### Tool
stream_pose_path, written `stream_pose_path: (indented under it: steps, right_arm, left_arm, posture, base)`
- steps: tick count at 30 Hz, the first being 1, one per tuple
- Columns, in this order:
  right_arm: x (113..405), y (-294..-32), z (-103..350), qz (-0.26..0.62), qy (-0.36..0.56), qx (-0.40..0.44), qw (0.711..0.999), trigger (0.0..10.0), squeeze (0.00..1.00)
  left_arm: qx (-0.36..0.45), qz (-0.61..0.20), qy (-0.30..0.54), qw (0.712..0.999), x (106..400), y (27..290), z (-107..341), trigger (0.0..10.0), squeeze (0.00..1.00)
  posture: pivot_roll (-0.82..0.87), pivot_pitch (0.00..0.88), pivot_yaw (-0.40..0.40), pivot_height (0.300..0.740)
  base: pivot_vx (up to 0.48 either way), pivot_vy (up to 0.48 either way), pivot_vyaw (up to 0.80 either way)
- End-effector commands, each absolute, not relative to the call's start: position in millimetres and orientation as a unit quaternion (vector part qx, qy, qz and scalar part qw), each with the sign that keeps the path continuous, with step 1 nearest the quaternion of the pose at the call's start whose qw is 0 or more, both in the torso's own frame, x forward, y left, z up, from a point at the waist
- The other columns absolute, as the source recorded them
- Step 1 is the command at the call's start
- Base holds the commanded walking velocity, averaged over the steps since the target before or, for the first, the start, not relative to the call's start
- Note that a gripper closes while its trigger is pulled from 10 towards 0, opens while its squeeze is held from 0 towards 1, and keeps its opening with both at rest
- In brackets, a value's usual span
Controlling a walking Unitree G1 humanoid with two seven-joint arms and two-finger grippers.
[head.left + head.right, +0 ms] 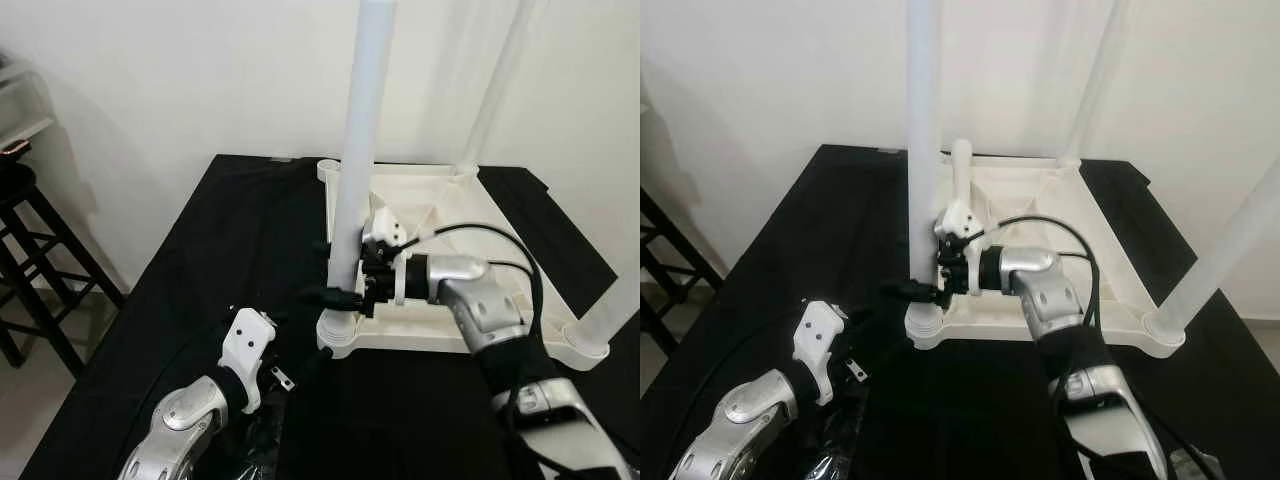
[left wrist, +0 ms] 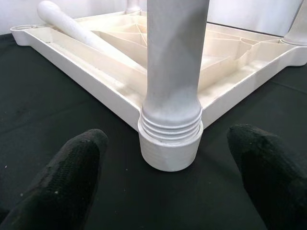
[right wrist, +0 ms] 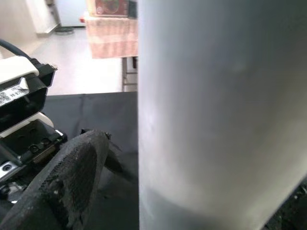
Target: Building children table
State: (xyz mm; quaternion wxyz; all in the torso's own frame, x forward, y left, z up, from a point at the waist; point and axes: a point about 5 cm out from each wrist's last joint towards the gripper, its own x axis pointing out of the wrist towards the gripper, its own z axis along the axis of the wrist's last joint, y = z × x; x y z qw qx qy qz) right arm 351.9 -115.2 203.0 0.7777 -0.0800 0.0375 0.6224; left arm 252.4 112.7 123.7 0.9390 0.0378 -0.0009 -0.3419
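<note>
right gripper (image 1: 335, 293) open around table leg (image 1: 358, 150) — near socket

I see the white plastic table (image 1: 440, 200) lying upside down on the black cloth, its ribbed underside facing up. A white leg (image 1: 358, 160) stands upright in the near left corner socket (image 2: 169, 146), threads still showing above the collar. A loose leg (image 2: 72, 24) lies inside the frame.

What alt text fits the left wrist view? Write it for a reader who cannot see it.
A white table leg stands upright, threaded into the corner socket of an upturned white tabletop on black cloth. The left gripper faces it, fingers open.
</note>
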Motion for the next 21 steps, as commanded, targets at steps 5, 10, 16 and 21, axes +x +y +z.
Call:
stream_pose_path:
  steps: [5, 10, 16, 21]
  right_arm:
    - [357.8, -114.6, 205.3, 0.663, 0.053, -0.06, 0.744, 0.0, 0.0]
    - [357.4, -116.9, 202.3, 0.667, 0.049, -0.053, 0.741, 0.0, 0.0]
    - [357.3, -127.8, 190.0, 0.611, 0.03, -0.053, 0.789, 0.0, 0.0]
    - [356.7, -127.1, 176.3, 0.534, 0.034, -0.035, 0.844, 0.0, 0.0]
  left_arm:
    - [0.04, -0.347, 0.004, 0.937, 251.2, 110.4, 120.7, 10.0, 0.0]
    - [0.04, -0.347, 0.004, 0.937, 250.8, 110.5, 121.1, 10.0, 0.0]
    - [0.038, -0.348, 0.003, 0.937, 250.3, 111.5, 122.4, 10.0, 0.0]
    - [0.036, -0.348, 0.003, 0.937, 250.8, 113.0, 123.0, 10.0, 0.0]
  posture:
    - [-0.01, 0.002, -0.068, 0.74]
    - [-0.01, 0.007, -0.066, 0.74]
    - [-0.03, 0.027, -0.061, 0.74]
    - [-0.04, 0.032, -0.057, 0.74]
  base:
    - [0.0, 0.0, 0.0]
    - [0.0, 0.0, 0.0]
    - [0.0, 0.0, 0.0]
    - [0.0, 0.0, 0.0]
